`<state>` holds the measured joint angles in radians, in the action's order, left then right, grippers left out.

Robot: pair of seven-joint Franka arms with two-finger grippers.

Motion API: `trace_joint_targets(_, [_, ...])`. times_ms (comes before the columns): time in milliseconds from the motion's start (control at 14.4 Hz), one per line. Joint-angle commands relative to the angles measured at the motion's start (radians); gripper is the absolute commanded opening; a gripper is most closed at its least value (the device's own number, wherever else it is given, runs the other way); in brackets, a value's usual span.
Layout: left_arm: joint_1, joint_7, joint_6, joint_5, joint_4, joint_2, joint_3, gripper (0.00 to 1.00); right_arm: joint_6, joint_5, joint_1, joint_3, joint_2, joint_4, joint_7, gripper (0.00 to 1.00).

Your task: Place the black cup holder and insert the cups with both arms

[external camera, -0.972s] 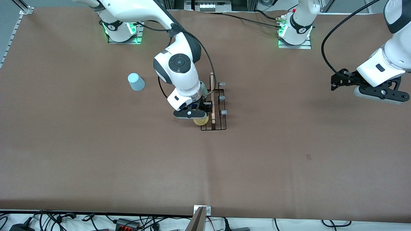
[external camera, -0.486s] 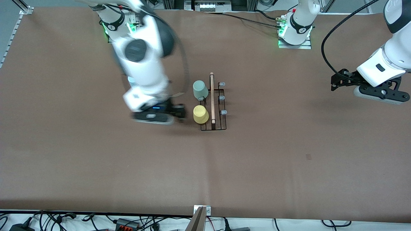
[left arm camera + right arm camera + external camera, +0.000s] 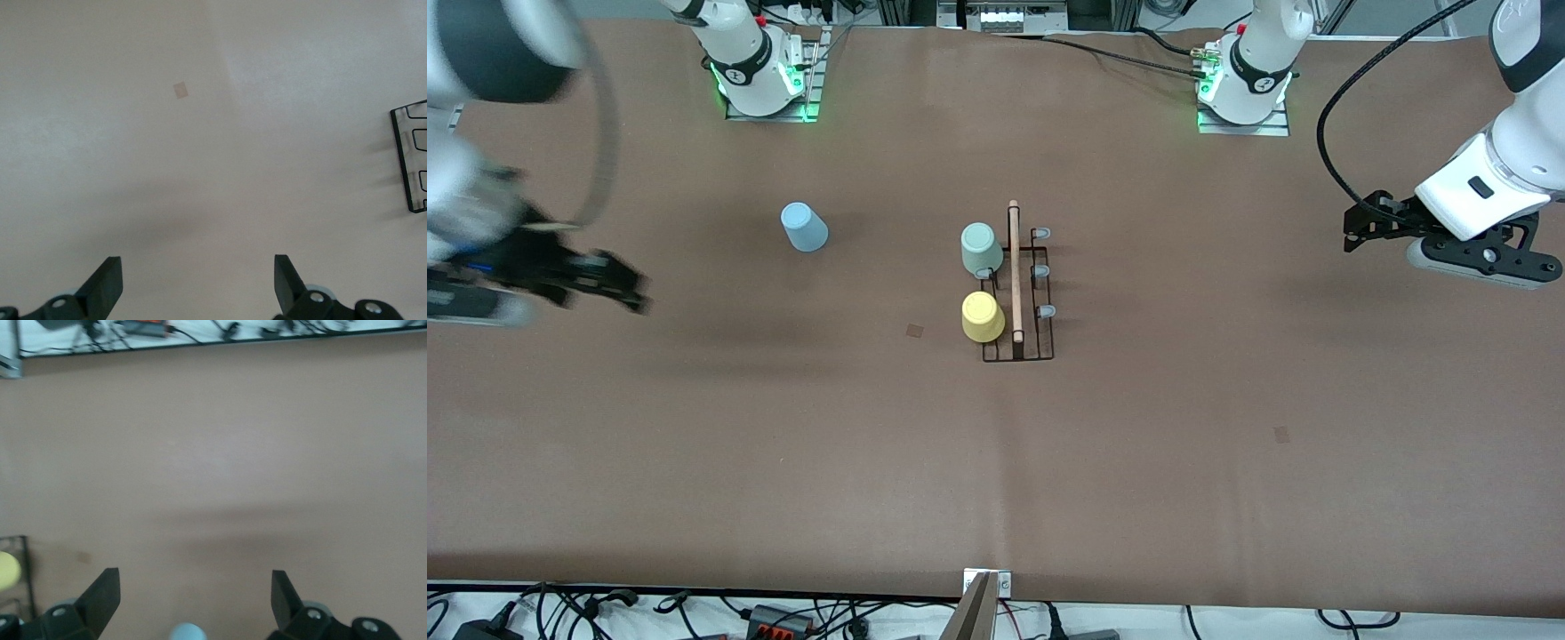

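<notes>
A: In the front view, where did the work lie? 
B: The black cup holder (image 3: pixel 1018 293) stood mid-bench, its long axis and wooden handle (image 3: pixel 1014 271) running toward that camera. The pale green cup (image 3: pixel 979 248) and the yellow cup (image 3: pixel 983 317) sat upside down on its pegs, on the side toward the right arm's end. The light blue cup (image 3: pixel 805 228) stood alone on the bench (image 3: pixel 1138 444), upturned, between the holder and the right claw (image 3: pixel 618 286).
A: Which arm was nearer it?
B: The right one, judging by that view. Its claw hung over the bench at its own end, fingers apart and empty, with the blue cup lying from it toward the holder. The left claw (image 3: pixel 1356 229) waited over the bench at the left arm's end, well apart from everything.
A: And the left wrist view?
B: The left claw (image 3: pixel 199 283) showed fingers wide apart, holding nothing, with only an end of the holder (image 3: pixel 412 159) at the frame's edge.
A: The right wrist view?
B: The right claw (image 3: pixel 195 593) was spread too, with the blue cup's top (image 3: pixel 187 632) just showing between its fingers, and the yellow cup (image 3: pixel 8 570) at the edge. The cup looked plain and handleless, so probably a simple pinch across its wall.
</notes>
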<state>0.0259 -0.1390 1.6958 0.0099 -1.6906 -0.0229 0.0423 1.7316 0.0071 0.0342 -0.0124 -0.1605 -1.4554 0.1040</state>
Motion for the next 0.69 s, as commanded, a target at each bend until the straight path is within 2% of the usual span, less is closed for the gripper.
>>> trace_joint_targets(0, [-0.004, -0.024, -0.004, -0.025, 0.020, -0.006, -0.001, 1.00, -0.066, 0.011, 0.000, -0.073, 0.064, -0.026, -0.089, 1.00])
trace_joint_targets(208, [-0.004, -0.024, -0.004, -0.025, 0.020, -0.006, -0.001, 1.00, -0.075, -0.058, -0.003, -0.067, 0.065, -0.032, -0.095, 1.00])
trace_joint_targets(347, [-0.004, -0.024, -0.004, -0.025, 0.020, -0.006, -0.001, 1.00, -0.104, -0.058, -0.007, -0.028, 0.067, -0.037, -0.075, 1.00])
trace_joint_targets(556, [-0.004, -0.024, -0.004, -0.025, 0.020, -0.006, -0.001, 1.00, -0.132, -0.047, 0.003, -0.015, 0.067, -0.040, -0.064, 1.00])
trace_joint_targets(625, [-0.004, -0.024, -0.004, -0.025, 0.020, -0.005, -0.001, 1.00, -0.130, -0.039, -0.008, 0.009, 0.073, -0.040, -0.064, 1.00])
